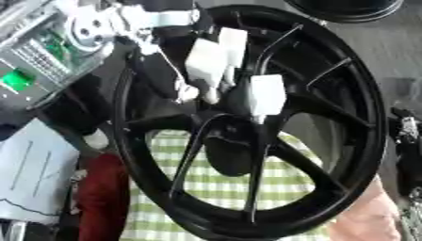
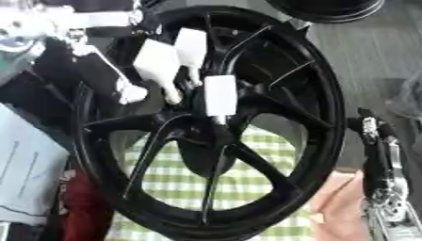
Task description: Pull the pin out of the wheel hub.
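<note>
Left eye view shows the left robot hand (image 1: pixel 216 66), close to the white blocks at the wheel hub (image 1: pixel 235 124), calling next for a straight pull outward.

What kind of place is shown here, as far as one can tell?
Probably a workshop or robot test bench: a large black wheel stands over a green checked cloth, with a second dark rim behind and the robot's left hand at the hub.
</note>
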### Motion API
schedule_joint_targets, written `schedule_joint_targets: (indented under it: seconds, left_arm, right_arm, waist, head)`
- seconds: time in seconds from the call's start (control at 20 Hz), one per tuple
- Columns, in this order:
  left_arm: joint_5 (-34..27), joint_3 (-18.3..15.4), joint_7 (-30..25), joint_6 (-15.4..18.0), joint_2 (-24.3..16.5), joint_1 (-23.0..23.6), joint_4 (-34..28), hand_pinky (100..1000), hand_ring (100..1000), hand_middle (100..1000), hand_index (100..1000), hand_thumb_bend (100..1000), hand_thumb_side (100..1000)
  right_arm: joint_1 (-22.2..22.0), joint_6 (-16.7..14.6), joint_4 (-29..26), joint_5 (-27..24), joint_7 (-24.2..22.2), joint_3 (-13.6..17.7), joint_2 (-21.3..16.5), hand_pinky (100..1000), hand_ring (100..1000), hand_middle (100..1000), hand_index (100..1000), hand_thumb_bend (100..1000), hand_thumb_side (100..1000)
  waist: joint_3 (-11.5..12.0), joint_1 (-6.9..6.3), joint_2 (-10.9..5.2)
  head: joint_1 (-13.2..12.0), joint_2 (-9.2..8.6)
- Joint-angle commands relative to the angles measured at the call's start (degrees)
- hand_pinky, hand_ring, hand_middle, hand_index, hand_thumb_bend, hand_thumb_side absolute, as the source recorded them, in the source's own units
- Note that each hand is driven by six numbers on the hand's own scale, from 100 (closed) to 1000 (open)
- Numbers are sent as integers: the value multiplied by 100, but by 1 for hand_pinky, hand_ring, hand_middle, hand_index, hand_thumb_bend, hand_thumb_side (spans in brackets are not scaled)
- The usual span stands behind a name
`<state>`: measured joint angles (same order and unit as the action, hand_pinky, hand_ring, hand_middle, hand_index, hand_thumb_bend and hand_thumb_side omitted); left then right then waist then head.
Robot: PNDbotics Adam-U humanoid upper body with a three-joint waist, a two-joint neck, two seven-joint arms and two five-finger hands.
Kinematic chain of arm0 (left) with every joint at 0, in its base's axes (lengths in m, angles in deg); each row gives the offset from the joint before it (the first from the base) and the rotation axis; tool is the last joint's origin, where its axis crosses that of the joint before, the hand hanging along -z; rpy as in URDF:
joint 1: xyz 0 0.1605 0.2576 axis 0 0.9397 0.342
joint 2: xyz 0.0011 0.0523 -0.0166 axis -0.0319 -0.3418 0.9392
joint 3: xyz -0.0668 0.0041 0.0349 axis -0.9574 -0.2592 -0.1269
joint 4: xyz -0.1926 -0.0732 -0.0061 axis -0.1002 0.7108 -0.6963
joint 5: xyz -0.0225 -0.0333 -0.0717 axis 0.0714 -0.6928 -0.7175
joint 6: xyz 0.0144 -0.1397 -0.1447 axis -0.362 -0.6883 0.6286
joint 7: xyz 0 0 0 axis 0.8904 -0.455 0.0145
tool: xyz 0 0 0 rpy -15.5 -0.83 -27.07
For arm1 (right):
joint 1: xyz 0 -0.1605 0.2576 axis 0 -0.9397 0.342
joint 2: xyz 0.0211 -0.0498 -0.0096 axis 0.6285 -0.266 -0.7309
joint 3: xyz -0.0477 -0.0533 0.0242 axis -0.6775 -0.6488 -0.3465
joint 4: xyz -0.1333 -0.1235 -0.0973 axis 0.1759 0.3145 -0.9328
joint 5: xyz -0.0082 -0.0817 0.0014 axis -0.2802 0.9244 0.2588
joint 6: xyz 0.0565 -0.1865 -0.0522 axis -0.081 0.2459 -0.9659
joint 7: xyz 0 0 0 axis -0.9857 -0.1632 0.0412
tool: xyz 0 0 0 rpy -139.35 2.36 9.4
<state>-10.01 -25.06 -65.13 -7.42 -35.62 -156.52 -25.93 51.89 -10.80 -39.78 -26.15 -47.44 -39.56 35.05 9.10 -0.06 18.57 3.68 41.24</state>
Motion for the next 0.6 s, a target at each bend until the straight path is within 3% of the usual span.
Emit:
schedule_joint_targets:
  seconds: [0.05,0.4,0.6]
  left_arm:
    - [-149,-542,-732,-950,-448,99,-467,394,382,342,451,100,175]
    - [-157,-1636,-68,-1155,-1506,1144,-929,376,375,333,446,100,195]
    - [-26,-2276,326,-1277,-1859,1784,-940,370,373,330,446,100,209]
  right_arm:
    - [-29,-31,-128,37,11,39,-108,1000,780,646,801,100,731]
    - [-94,-71,-246,47,152,198,-92,1000,780,646,802,100,720]
    - [-104,-92,-286,37,217,277,-72,1000,779,645,802,100,709]
  waist:
    - [42,28,-139]
    - [298,137,-100]
    - [407,208,-91]
  head:
    - [70,32]
    - [355,40]
    - [459,21]
